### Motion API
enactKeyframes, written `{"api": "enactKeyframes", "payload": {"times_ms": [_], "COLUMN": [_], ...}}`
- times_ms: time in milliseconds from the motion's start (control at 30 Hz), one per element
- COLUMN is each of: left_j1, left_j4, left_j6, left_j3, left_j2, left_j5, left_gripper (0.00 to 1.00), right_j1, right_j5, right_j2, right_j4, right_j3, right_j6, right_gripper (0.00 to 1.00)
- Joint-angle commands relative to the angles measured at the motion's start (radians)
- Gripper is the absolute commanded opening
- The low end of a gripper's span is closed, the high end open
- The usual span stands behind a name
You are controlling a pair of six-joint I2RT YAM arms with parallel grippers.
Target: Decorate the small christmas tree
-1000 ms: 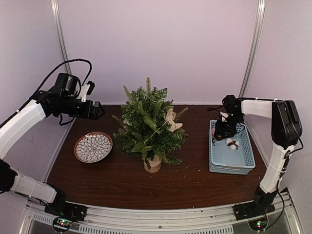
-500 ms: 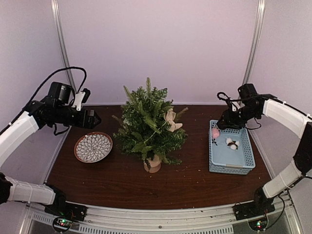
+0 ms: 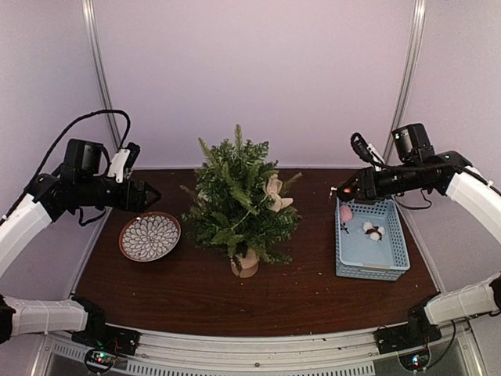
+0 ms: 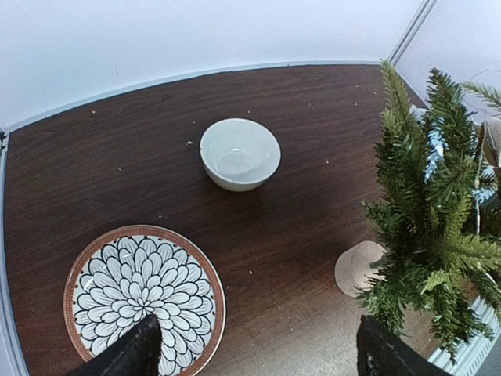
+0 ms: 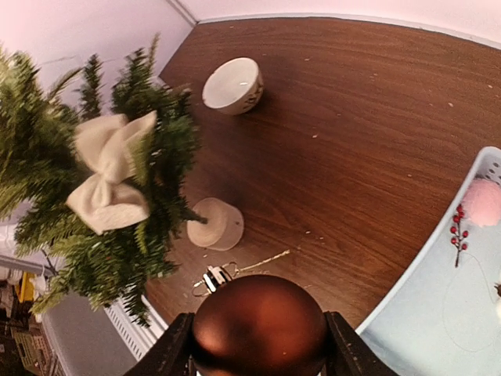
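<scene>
Decoration was judged to be at an early stage. Only one ornament, a cream fabric bow (image 3: 274, 194), was seen on the small christmas tree (image 3: 235, 196). The tree stood upright on its pale stump at the middle of the table (image 3: 313, 298), between a patterned plate (image 3: 149, 236) on its left and a blue basket (image 3: 372, 272) on its right.

A glossy brown bauble (image 5: 260, 325) was gripped between the jaws of the right gripper (image 3: 344, 190), which were closed partway round it. That gripper was raised over the far left corner of the basket and pointed towards the tree, but was well apart from its branches.

Lying in the basket were a pink ball (image 3: 345, 213), a red berry sprig (image 5: 456, 223) and a small white-and-dark piece (image 3: 373, 230) whose kind could not be made out. A small striped item on a string (image 5: 215, 278) was seen at the right gripper; it was the held bauble's cap with its hanging string.

The left gripper (image 4: 258, 356) was raised near the plate with its jaws spread wide and nothing between them. A white bowl (image 4: 240, 153) was seen on the table behind the tree, apparently empty.

Hanging the bauble was judged to be the step in hand. The pieces in the basket were judged yet to be placed.
</scene>
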Motion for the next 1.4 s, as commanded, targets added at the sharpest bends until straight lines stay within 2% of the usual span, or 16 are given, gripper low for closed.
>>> {"api": "enactKeyframes", "payload": {"times_ms": [0,200,367,500,733,1033,1367], "left_j1": [0.006,0.006,0.006,0.006,0.006,0.006,0.006], "left_j4": [0.054,0.052,0.056,0.058,0.11,0.114,0.124], "left_j6": [0.022,0.042,0.089,0.1,0.05,0.04,0.024], "left_j3": [-0.014,-0.021,-0.032,-0.026,-0.096,-0.106,-0.12], "left_j2": [-0.041,-0.06,-0.072,-0.085,-0.16,-0.189,-0.197], "left_j5": [0.03,0.036,0.057,0.067,0.059,0.053,0.039], "left_gripper": [0.86,0.85,0.85,0.85,0.85,0.85,0.85], "right_j1": [0.107,0.273,0.456,0.622,0.875,0.983,0.983], "right_j5": [-0.023,0.033,0.182,0.329,0.514,0.62,0.689], "right_j2": [-0.076,-0.133,-0.143,-0.078,0.093,0.31,0.433], "right_j4": [-0.018,-0.051,-0.042,-0.083,-0.173,-0.343,-0.293], "right_j3": [0.034,0.1,0.173,0.313,0.572,0.958,1.103], "right_j6": [-0.023,0.01,0.071,0.083,0.012,-0.107,-0.218], "right_gripper": [0.3,0.29,0.28,0.27,0.26,0.25,0.26]}}
